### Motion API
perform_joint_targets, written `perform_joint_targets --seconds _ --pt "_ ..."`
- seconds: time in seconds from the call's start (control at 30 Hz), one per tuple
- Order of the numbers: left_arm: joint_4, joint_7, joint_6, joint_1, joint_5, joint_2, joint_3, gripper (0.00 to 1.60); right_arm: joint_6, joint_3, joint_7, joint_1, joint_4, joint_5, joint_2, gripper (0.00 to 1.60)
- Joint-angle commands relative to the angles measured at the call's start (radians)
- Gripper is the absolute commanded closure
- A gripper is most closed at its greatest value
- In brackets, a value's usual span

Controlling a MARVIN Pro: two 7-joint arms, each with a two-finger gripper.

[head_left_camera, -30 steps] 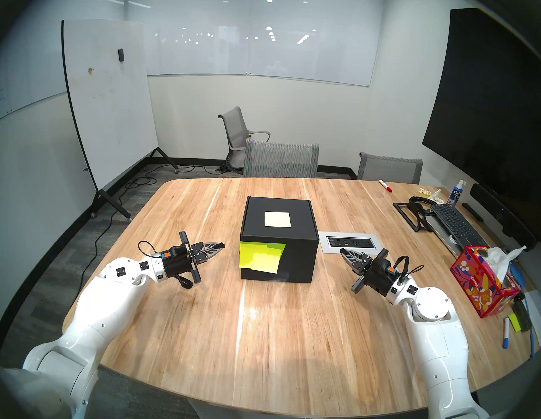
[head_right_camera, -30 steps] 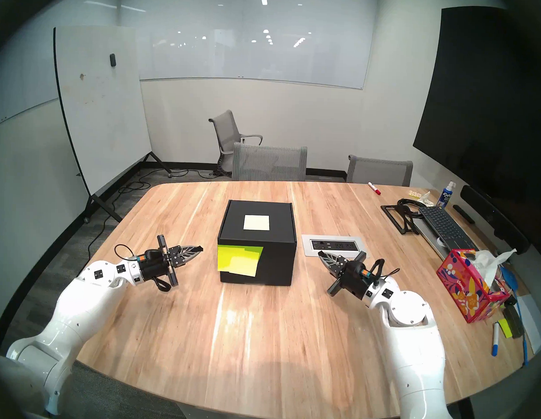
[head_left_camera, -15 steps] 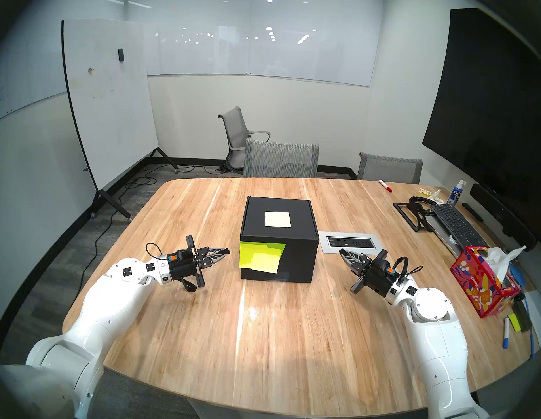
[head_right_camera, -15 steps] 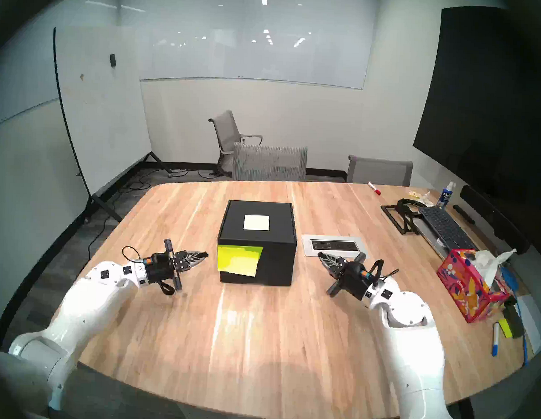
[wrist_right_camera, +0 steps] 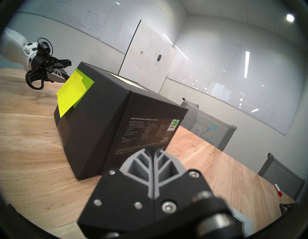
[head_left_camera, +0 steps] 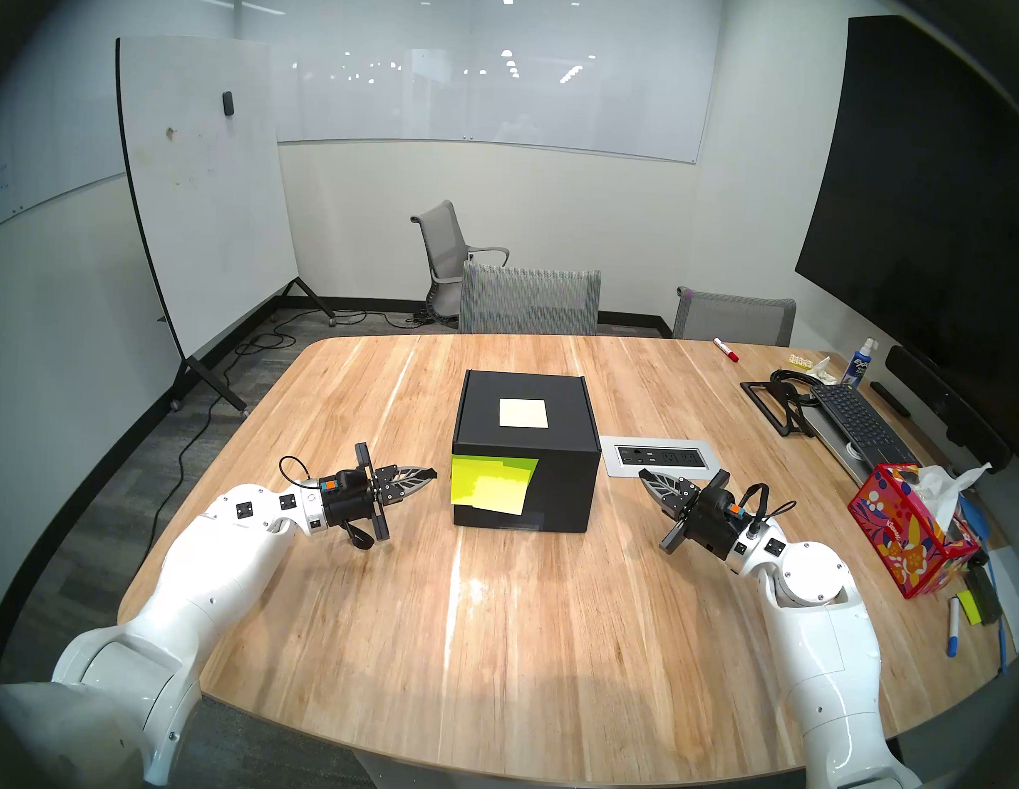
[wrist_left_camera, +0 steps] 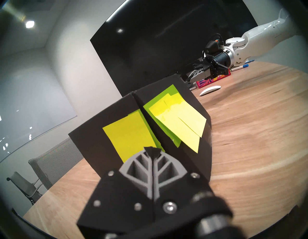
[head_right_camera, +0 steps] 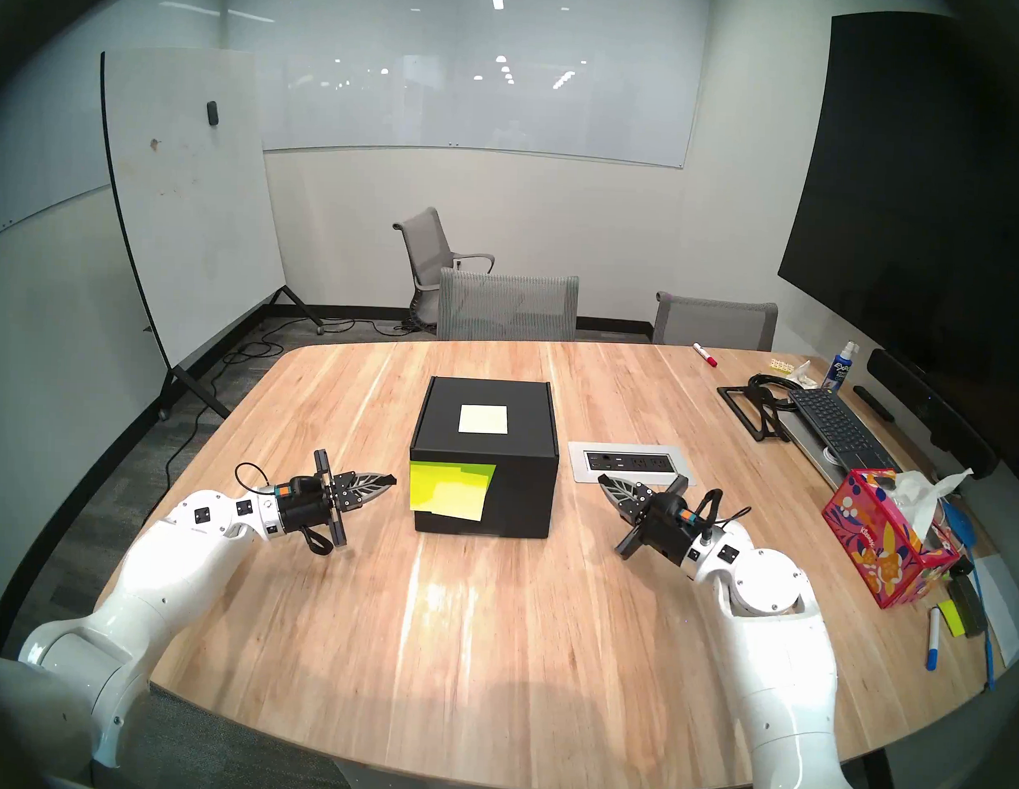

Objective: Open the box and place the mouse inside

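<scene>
The black box (head_left_camera: 563, 486) stands closed mid-table, a pale note (head_left_camera: 523, 413) on its lid and yellow-green sticky notes (head_left_camera: 491, 482) on its front left. My left gripper (head_left_camera: 432, 473) is shut and empty, its tip a short way from the box's left side (wrist_left_camera: 90, 133). My right gripper (head_left_camera: 643, 475) is shut and empty, to the right of the box (wrist_right_camera: 100, 116) and a little apart from it. The white mouse (wrist_left_camera: 210, 90) lies on the table beyond the box, below the right gripper (wrist_left_camera: 187, 80). It is hidden in both head views.
A power outlet panel (head_left_camera: 661, 457) is set into the table just right of the box. A patterned tissue box (head_left_camera: 906, 537), a keyboard (head_left_camera: 858, 423), markers and a spray bottle crowd the right edge. Chairs (head_left_camera: 530, 299) stand at the far edge.
My left gripper has moved right, closer to the box's left side. The right arm has barely moved.
</scene>
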Motion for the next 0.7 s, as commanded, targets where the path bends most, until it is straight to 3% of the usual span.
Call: perform_joint_targets --seconds 0.0,0.67 --pt "-0.016 -0.032 -0.007 -0.019 -0.012 0.001 0.009 1.6 0.002 0.004 0.001 0.004 -0.023 0.009 -0.002 1.6" --pt "0.001 -0.023 -0.014 -0.033 -0.028 0.009 0.067 1.6 0.004 0.013 0.008 -0.006 -0.024 0.014 -0.003 1.6"
